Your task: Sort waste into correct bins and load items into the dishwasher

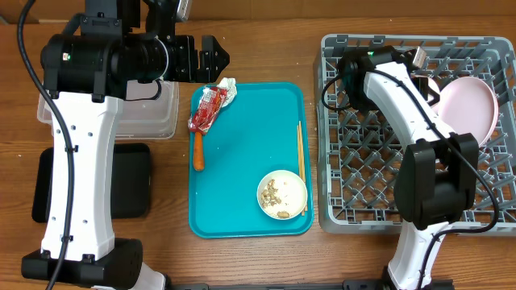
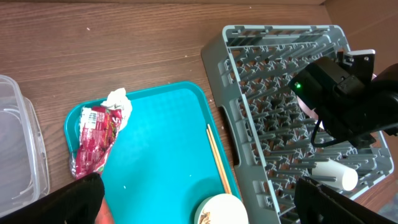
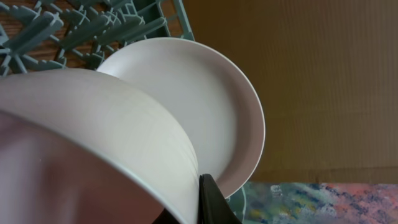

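Observation:
The red wrapper (image 1: 206, 109) and white napkin (image 1: 227, 87) lie at the teal tray's far left corner, and both show in the left wrist view (image 2: 93, 137) (image 2: 119, 102). The orange stick (image 1: 198, 151) lies below them. A white bowl (image 1: 282, 194) with beige food scraps sits at the tray's near right. My left gripper (image 1: 216, 56) (image 2: 202, 198) is open and empty above the tray's far edge. My right gripper (image 1: 426, 76) (image 3: 208, 199) is over the grey dish rack (image 1: 379, 185), shut on the rim of a pink bowl (image 3: 93, 137). The pink plate (image 1: 469, 109) (image 3: 205, 106) stands just right of it. A white cup (image 2: 336, 175) lies in the rack.
The clear tub (image 1: 153, 117) stands left of the teal tray (image 1: 242, 169), partly under my left arm. The black tray (image 1: 129, 181) lies nearer. Wooden chopsticks (image 1: 301, 165) lie along the teal tray's right side. My right arm spans the rack.

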